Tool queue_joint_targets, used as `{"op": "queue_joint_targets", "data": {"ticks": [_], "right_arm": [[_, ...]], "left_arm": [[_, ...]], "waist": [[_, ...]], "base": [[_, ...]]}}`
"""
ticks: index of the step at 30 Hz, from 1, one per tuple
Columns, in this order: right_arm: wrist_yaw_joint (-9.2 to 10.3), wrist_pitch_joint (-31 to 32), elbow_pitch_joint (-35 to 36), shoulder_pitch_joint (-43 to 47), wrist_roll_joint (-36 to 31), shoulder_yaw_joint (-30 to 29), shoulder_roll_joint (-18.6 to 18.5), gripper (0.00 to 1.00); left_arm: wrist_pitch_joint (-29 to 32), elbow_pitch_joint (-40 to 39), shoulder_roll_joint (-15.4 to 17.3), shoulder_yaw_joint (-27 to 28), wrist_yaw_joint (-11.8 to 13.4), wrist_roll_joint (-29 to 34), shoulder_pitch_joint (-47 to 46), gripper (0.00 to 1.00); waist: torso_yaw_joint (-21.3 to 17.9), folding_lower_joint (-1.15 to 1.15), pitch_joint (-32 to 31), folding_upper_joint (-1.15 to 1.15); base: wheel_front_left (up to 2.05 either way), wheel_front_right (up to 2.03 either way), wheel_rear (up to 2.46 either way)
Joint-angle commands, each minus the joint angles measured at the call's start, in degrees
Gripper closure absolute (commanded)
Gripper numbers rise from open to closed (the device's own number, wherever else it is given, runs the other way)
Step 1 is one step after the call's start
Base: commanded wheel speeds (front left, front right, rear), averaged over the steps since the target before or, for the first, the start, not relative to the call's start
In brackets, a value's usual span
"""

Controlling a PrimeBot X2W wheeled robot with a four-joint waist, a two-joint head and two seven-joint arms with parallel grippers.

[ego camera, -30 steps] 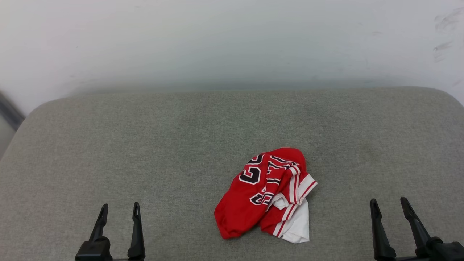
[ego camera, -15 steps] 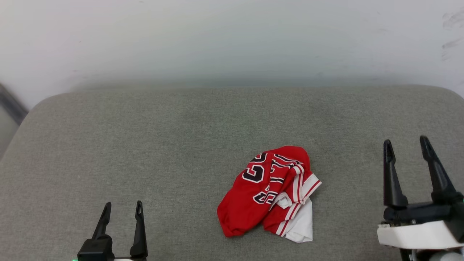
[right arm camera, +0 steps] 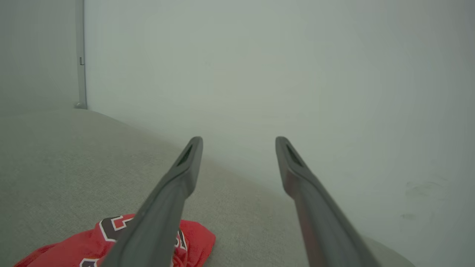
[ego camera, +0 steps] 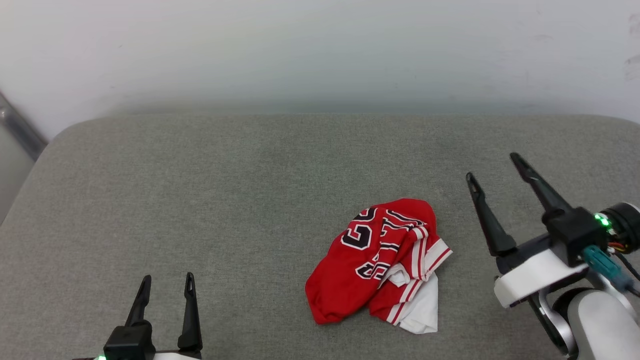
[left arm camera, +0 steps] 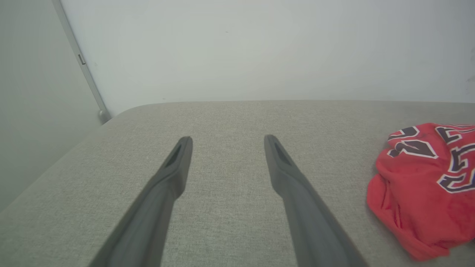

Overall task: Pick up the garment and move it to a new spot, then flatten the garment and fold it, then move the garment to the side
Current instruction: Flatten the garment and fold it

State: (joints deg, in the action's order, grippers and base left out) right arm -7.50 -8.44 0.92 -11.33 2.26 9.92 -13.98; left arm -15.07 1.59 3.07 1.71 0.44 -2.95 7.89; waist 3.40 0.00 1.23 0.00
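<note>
Though near crumpled garment (ego camera: 376,262) on grey cushion (ego camera: 200,200), noted right gripper (ego camera: 492,165) spread wide, empty; left gripper (ego camera: 167,276) likewise, well apart.

We see a grey-green woven fabric pad (ego camera: 200,210) across the lower two-thirds of the head view. It has a rounded corner at upper left, and its far edge runs straight across the middle. Behind it, a plain white wall (ego camera: 300,50) covers the top third. At the far left edge a grey metal strip (ego camera: 22,132) slants down the wall to the pad's corner. In the left wrist view the strip sits upper left, with a small dark notch partway up. We note faint dark scuff marks (ego camera: 632,65) on the wall at upper right, and more smudges at lower right of the right wrist view.
</note>
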Motion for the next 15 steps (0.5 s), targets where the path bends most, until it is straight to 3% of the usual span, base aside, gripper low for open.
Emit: {"op": "queue_joint_targets", "data": {"ticks": [1, 9, 14, 15], "right_arm": [[0.03, 4.34, -0.88, -1.70, 2.36, 3.06, -2.62, 0.00], [0.03, 25.15, 1.32, -7.54, 16.30, 20.62, -16.95, 0.00], [0.03, 37.11, 2.61, -12.09, 23.63, 29.53, -22.60, 0.00], [0.03, 37.11, 2.61, -12.09, 23.63, 29.53, -22.60, 0.00]], "left_arm": [[-0.15, -0.04, -0.11, 0.02, 0.06, -0.29, -0.04, 0.00], [-0.15, -0.04, -0.20, -0.26, -0.13, -0.69, -1.52, 0.00], [-0.15, 0.08, -0.22, -0.70, -0.22, -1.12, -2.90, 0.00], [-0.15, 0.08, -0.22, -0.70, -0.22, -1.12, -2.90, 0.00]], "waist": [[-0.10, 0.00, 0.17, 0.00], [-0.69, 0.00, 2.03, 0.00], [-0.54, 0.00, 3.86, 0.00], [-0.54, 0.00, 3.86, 0.00]], "base": [[0.00, 0.00, 0.00], [0.00, 0.00, 0.00], [0.00, 0.00, 0.00], [0.00, 0.00, 0.00]]}}
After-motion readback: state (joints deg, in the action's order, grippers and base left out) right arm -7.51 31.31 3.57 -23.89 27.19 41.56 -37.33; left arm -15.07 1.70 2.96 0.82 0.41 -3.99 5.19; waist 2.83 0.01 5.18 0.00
